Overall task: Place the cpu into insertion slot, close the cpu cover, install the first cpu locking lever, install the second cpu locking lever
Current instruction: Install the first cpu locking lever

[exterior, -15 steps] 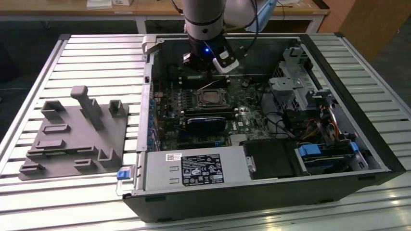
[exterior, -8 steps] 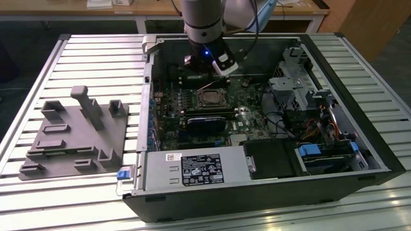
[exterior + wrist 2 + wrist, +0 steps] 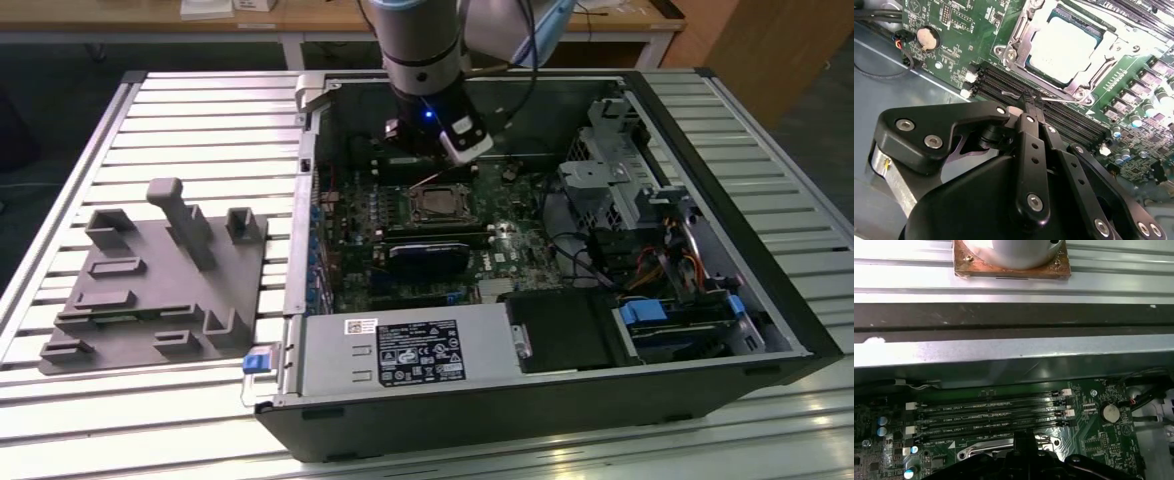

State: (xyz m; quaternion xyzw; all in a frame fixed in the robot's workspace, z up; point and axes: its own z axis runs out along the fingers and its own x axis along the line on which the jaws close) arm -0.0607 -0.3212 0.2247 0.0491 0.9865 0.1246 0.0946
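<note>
The cpu (image 3: 1066, 45) lies flat in its socket on the green motherboard (image 3: 954, 20), its silvery top showing through the window of the cpu cover (image 3: 1019, 37), which lies down around it. My gripper (image 3: 1031, 100) hangs just beside the socket with its black fingers pressed together, shut. Its tips sit at a thin metal locking lever (image 3: 1066, 101) that runs along the socket's edge over the memory slots. I cannot tell whether the tips clamp that rod or only touch it. In the exterior view the gripper (image 3: 430, 175) stands over the socket's far side, close to the cpu (image 3: 434, 205).
The open computer case (image 3: 747, 300) walls in the board. Black memory slots (image 3: 989, 415), a coin battery (image 3: 1110, 413), a drive cage (image 3: 614, 190), a dark block (image 3: 430, 262) and the power supply (image 3: 400, 350) surround the socket. A grey fixture tray (image 3: 147, 290) lies on the exterior view's left.
</note>
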